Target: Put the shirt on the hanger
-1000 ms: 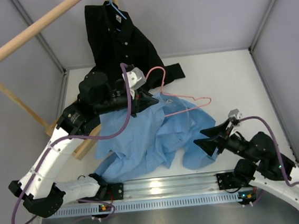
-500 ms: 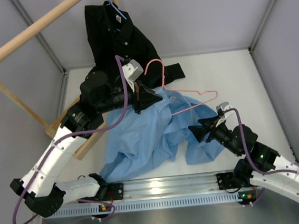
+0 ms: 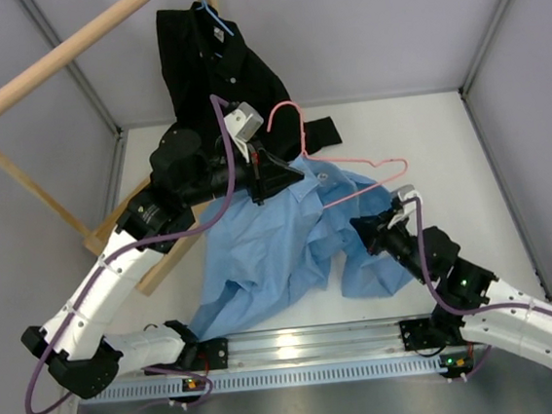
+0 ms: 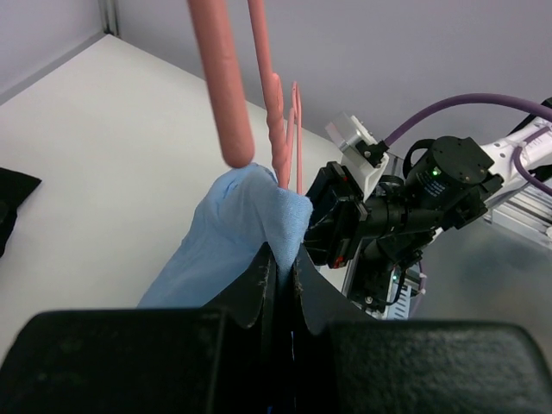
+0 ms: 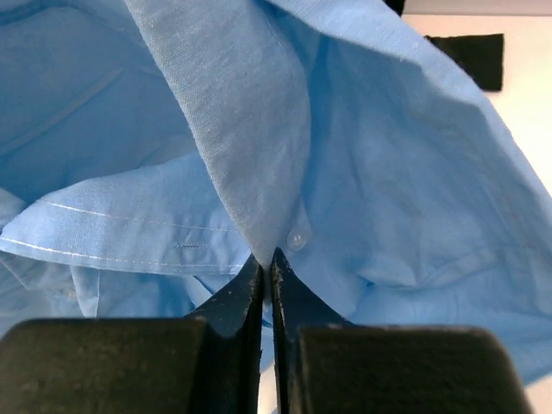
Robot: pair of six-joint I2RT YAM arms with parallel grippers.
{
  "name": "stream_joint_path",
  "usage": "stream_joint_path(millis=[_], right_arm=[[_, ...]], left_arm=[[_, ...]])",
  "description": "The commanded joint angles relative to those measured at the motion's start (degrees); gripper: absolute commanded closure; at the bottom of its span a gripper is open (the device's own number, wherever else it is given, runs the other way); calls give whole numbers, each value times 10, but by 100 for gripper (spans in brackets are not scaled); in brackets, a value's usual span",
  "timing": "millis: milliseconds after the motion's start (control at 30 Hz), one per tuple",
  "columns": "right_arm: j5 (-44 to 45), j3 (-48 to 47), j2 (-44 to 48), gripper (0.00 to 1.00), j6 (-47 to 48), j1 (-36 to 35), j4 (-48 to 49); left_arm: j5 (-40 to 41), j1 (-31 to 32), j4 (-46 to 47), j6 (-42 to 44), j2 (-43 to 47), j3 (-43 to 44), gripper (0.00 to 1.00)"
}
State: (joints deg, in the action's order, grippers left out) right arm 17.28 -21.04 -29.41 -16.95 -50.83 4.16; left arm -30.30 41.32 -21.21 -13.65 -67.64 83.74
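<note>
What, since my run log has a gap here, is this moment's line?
left pincer: shut on shirt | right pincer: shut on shirt | hanger: at collar

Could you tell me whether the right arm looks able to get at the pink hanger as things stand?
Likely not yet: the right gripper is shut on the shirt, so it is occupied. The hanger itself lies near, with only cloth between.

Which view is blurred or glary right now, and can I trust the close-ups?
Top external: even light, sharp, slight glare on the metal rail. Left wrist: the hanger near the lens is blurred; the shirt is clear. Right wrist: shirt fills the frame, weave and a button crisp; the right gripper is a dark silhouette.
</note>
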Motion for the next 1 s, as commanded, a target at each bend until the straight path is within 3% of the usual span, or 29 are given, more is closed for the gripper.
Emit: stream_joint_path(millis=[0,167,233,400,567,700,800,867,900,967], right_arm=[[46,-1,16,100,4,0,49],[79,-46,80,100,-3,4,-46],[62,-78,85,100,1,4,-125],[14,-182,43,100,-12,5,-234],[-1,-256,-13,100,-21,6,-315],[-18,-276,-60,100,-17,23,-323],[-39,-281,-86,100,-19,69,-322],[-113,-286,-96,100,-19,162,-321],[-113,-289,-100,100,-17,163,-321],[-197,-303,-117,100,-9,239,-322]], left_arm=[[19,-2,37,2,9,10,100],[79,-2,-5,93,42,-16,100],[73,-2,-5,124,70,-37,100],[21,-1,-5,175,130,-109,100],[74,-1,-5,198,202,-150,100],[82,-1,22,180,254,-180,100],[74,-1,35,172,282,-206,100],[75,-1,35,172,297,-227,100],[80,-1,34,172,303,-235,100],[87,-1,35,172,312,-262,100]])
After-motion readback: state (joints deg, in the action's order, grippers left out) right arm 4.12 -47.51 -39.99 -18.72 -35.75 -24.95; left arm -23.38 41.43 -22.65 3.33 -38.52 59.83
